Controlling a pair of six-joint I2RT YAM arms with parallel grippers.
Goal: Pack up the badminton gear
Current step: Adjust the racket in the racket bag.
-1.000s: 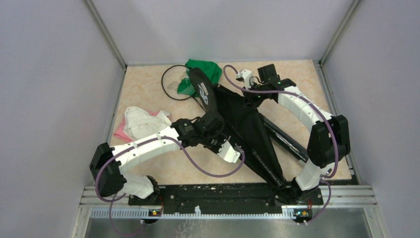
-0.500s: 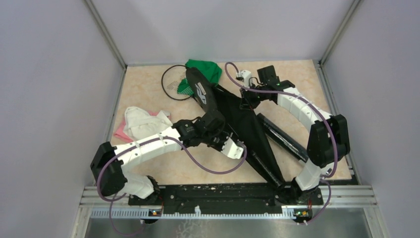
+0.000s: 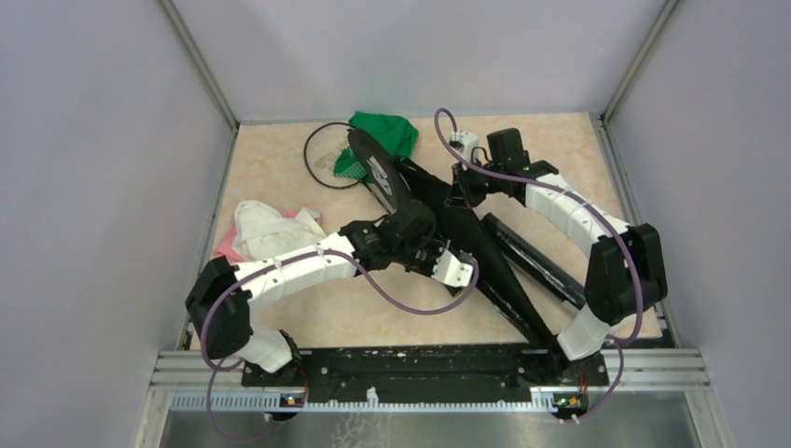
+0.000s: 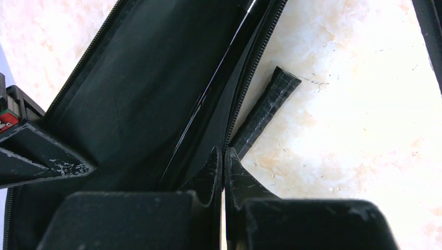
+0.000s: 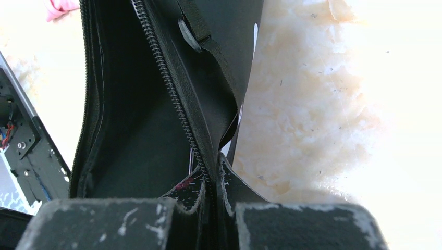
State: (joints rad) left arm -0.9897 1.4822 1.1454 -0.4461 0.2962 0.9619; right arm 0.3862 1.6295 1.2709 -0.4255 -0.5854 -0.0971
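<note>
black racket bag (image 3: 490, 266) gapes unzipped; left gripper (image 4: 223, 165) and right gripper (image 5: 211, 185) each pinch its zipper edge.

Long black racket bag (image 3: 502, 287), unzipped, lying diagonally from upper centre to lower right, dark lining showing (my left gripper (image 4: 223, 159) and right gripper (image 5: 212, 174) each pinch a zipper edge). A thin racket hoop (image 3: 324, 154) lies upper left of it. A black tube (image 3: 534, 262) lies alongside, right.

Soft, even light; glare up close
Table (image 5: 396, 104) burns white on the right wrist view's right edge; racket bag (image 4: 130, 104) interior loses detail.
</note>
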